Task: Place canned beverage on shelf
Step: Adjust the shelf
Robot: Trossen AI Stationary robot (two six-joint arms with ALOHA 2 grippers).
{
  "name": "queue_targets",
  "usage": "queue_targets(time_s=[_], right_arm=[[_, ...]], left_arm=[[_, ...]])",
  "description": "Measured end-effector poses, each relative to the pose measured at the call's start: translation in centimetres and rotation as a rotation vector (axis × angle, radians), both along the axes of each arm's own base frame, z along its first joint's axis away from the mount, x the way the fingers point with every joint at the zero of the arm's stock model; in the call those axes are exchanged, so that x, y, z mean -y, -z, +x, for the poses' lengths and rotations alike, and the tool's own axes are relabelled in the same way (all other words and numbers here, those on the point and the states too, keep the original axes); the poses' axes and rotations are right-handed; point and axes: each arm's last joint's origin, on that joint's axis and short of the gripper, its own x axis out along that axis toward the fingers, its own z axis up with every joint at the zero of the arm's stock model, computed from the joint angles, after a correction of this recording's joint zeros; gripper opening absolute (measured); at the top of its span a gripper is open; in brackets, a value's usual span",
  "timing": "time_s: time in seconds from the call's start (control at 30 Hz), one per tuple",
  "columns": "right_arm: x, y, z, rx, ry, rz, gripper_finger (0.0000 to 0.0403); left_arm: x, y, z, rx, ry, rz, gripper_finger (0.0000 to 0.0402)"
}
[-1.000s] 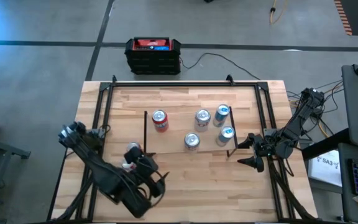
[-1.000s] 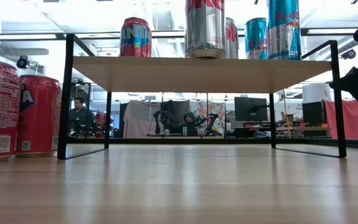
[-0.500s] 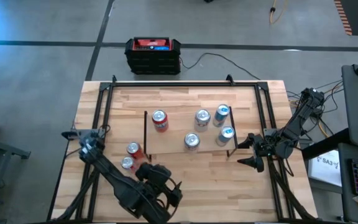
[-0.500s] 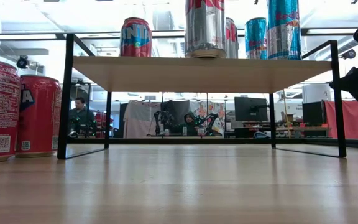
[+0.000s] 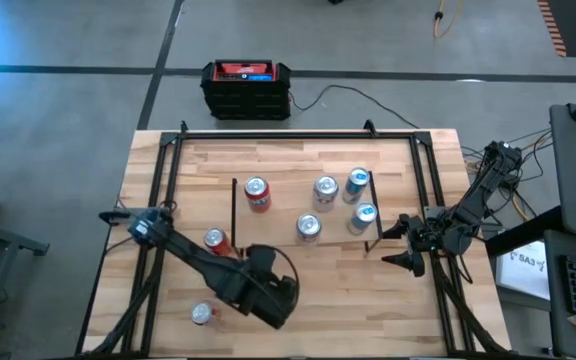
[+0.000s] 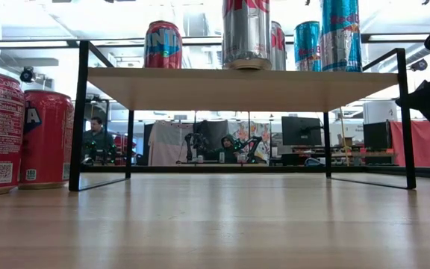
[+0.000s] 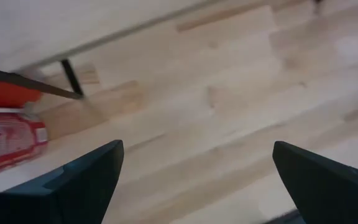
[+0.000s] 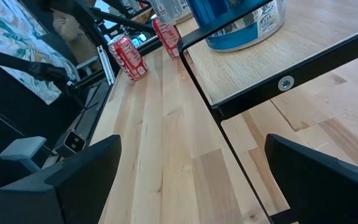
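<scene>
Five cans stand on the shelf (image 5: 303, 208): a red can (image 5: 257, 193) toward its left end, a silver can (image 5: 326, 189) and a blue-and-silver can (image 5: 357, 184) along the far side, and another silver can (image 5: 309, 227) and blue-and-silver can (image 5: 364, 217) along the near side. Two more red cans remain on the wooden tabletop (image 5: 298, 155): one (image 5: 215, 240) just beside the shelf's left leg, and one (image 5: 203, 314) well apart from it, near the front-left part of the table. From the low view, a red cola can and a red Fanta can stand side by side to the left of the shelf's black leg. The left gripper (image 5: 268, 292) hangs over the table in front of the shelf, between the two loose red cans and a little to their right; its fingers (image 7: 73, 183) are spread wide with only bare wood between them. The right gripper (image 5: 405, 244) waits just beside the shelf's right end, its fingers likewise spread apart and holding nothing. A black-and-red box (image 5: 247, 89) sits on the floor beyond the table.
</scene>
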Motion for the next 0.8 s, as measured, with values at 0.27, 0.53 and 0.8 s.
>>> queue_targets(time_s=[0.27,0.53,0.8], right_arm=[[0.0,0.0,0.0,0.0,0.0,0.0,0.0384],[0.0,0.0,0.0,0.0,0.0,-0.001,0.0384],[0.0,0.0,0.0,-0.001,0.0,-0.002,0.0384]], left_arm=[[-1.2,2.3,-1.1,-0.085,-0.121,0.016,0.0379],[-3.2,3.7,-2.1,-0.15,-0.194,0.05,0.0378],[-5.0,4.9,-1.8,-0.194,-0.238,0.075,0.0377]])
